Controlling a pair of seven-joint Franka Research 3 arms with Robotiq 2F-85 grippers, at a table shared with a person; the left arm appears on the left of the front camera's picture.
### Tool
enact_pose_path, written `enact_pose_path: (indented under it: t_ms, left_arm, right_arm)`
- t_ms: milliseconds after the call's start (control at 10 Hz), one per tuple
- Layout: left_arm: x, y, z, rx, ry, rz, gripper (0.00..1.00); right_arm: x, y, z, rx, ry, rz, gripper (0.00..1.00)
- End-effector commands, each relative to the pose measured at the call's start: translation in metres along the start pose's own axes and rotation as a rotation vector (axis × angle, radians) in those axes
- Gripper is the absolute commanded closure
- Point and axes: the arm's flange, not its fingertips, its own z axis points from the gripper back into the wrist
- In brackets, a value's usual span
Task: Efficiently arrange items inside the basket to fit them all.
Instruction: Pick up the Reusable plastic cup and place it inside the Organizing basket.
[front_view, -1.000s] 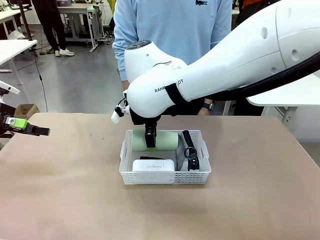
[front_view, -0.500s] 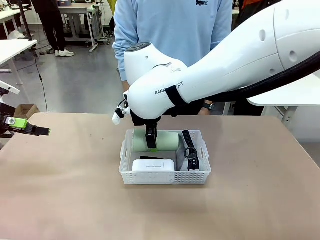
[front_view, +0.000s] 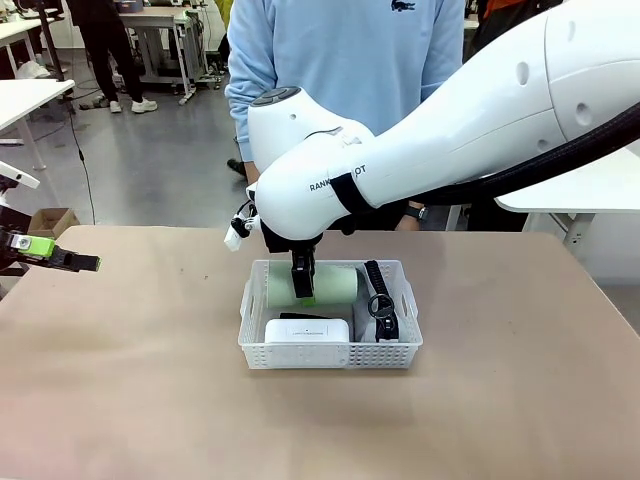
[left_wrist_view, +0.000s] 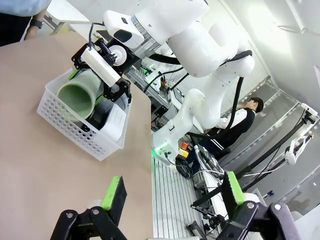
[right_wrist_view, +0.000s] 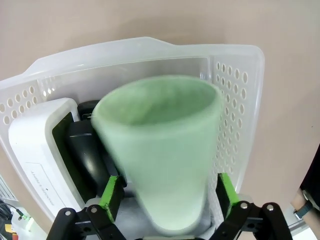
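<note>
At the far left of the front view, the left gripper (front_view: 88, 263) hangs high above the table's (front_view: 150, 400) left edge, well apart from the basket (front_view: 330, 352). In the left wrist view, its two fingers (left_wrist_view: 115, 194) stand wide apart with nothing between them, so it is let go and empty. Moving toward the middle, the white basket sits on the brown table, in front of a person in a light blue top (front_view: 345, 60) who stands at the far side. Inside the basket, the white box (front_view: 307, 330) lies along the near wall. Just behind the box is a small dark thing, which looks like the black stapler (right_wrist_view: 90, 152) in the right wrist view. The pale green cup (front_view: 312, 284) lies on its side along the far wall of the basket. The right gripper (front_view: 302, 283) comes down from the big white right arm (front_view: 440, 130) and reaches into the basket at the cup. In the right wrist view, the cup sits between the two green pads (right_wrist_view: 112, 192), with its open mouth pointing away. The cup is blurry there, and I cannot tell if the pads are squeezing it or only sitting beside it. To the right of the cup, the grey pouch (front_view: 380, 305) with its black zipper and ring stands along the basket's right end.
</note>
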Motion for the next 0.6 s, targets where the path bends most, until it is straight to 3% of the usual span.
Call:
enact_pose_path:
  t_ms: [0,500]
  left_arm:
    - [0.0004,-0.0028,-0.0002,0.003,0.002,-0.001,0.0]
    - [0.0004,-0.0028,-0.0002,0.003,0.002,-0.001,0.0]
  right_arm:
    - [0.0015,-0.0028,0.002,-0.035,0.014,0.008,0.0]
    - [0.0012,0.0002,0.0018,-0.043,0.003,0.006,0.0]
